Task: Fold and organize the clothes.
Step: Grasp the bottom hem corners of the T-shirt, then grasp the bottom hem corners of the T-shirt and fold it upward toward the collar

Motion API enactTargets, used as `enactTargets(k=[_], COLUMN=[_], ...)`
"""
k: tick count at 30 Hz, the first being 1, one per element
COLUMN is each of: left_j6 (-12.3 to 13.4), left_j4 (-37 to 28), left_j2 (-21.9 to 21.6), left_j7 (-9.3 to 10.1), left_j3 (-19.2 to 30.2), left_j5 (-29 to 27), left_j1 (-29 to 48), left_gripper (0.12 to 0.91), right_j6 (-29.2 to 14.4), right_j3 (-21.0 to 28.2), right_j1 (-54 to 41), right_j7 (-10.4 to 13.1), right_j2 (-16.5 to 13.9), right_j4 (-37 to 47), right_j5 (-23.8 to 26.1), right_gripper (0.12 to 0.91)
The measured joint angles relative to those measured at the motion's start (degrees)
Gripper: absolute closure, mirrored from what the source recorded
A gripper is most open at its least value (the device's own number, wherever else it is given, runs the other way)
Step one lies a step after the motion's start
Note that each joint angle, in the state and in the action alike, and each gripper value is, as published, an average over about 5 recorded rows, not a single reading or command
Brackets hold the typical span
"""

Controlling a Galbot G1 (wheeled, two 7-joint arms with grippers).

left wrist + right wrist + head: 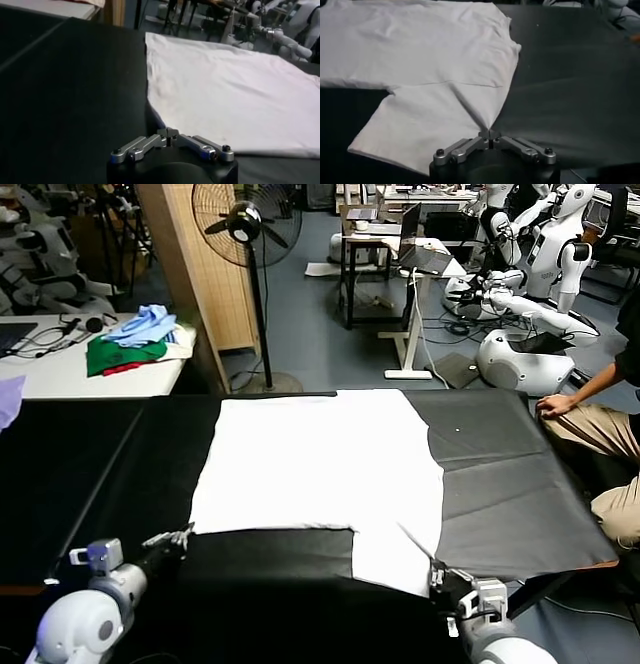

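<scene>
The clothes here are one plain white T-shirt (320, 464), spread flat on the black table (520, 484). No print shows. My left gripper (182, 535) is at the shirt's near left corner. In the left wrist view the gripper (169, 134) is shut, with the corner of the T-shirt (225, 85) drawn into its fingertips. My right gripper (436, 568) is at the near right, by the sleeve. In the right wrist view the gripper (490, 134) is shut on the edge of the T-shirt (430, 65), and the cloth rises in a small peak into the jaws.
A pile of blue, green and red garments (135, 342) lies on a white table at the back left. A standing fan (247, 224) and a wooden pillar (185, 274) stand behind the table. A seated person (600, 434) rests a hand on the far right edge.
</scene>
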State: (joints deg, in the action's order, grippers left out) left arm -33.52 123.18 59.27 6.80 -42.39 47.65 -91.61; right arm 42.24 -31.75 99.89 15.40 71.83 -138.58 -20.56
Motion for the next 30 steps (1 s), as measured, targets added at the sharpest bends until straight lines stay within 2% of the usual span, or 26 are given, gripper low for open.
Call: enactTargets(k=[5, 8, 12, 16, 21, 26, 30], left_j6=[1.6, 2.8, 4.3, 6.3, 7.7, 9.2, 9.9], left_j4=[5.1, 6.6, 6.5, 4.2, 0.2, -3.6, -6.9], left_j2=[-0.1, 0.7, 2.2, 4.1, 5.0, 4.6, 4.1], left_j7=[0.47, 1.30, 2.15, 2.57, 2.32, 1.13, 0.99], left_j3=[-3.5, -4.2, -3.5, -1.6, 0.8, 3.3, 5.5], left_j5=[1.9, 2.4, 1.5, -0.6, -2.9, -6.2, -9.3], left_j1=[-6.3, -7.1, -4.4, 0.7, 6.6, 10.1, 12.7], left_gripper=[0.904, 0.904, 0.904, 0.904, 0.904, 0.904, 0.904], right_j6=[-1.4, -5.8, -12.5, -17.3, -21.2, -24.3, -26.0], right_j3=[-1.7, -1.7, -0.6, 1.1, 4.7, 9.6, 12.8], right_j1=[-2.3, -5.4, -11.6, -18.5, -25.9, -32.4, -36.5], right_j7=[-3.4, -5.7, -8.0, -10.3, -13.0, -14.1, -14.5], right_j2=[-1.6, -3.1, -5.6, -8.0, -10.5, -12.3, -12.9], right_j4=[1.6, 5.1, 11.8, 18.6, 26.4, 33.8, 38.3], right_j5=[-0.9, -1.0, -0.4, 0.5, 3.2, 7.0, 8.6], right_gripper=[0.897, 0.897, 0.897, 0.897, 0.897, 0.897, 0.897])
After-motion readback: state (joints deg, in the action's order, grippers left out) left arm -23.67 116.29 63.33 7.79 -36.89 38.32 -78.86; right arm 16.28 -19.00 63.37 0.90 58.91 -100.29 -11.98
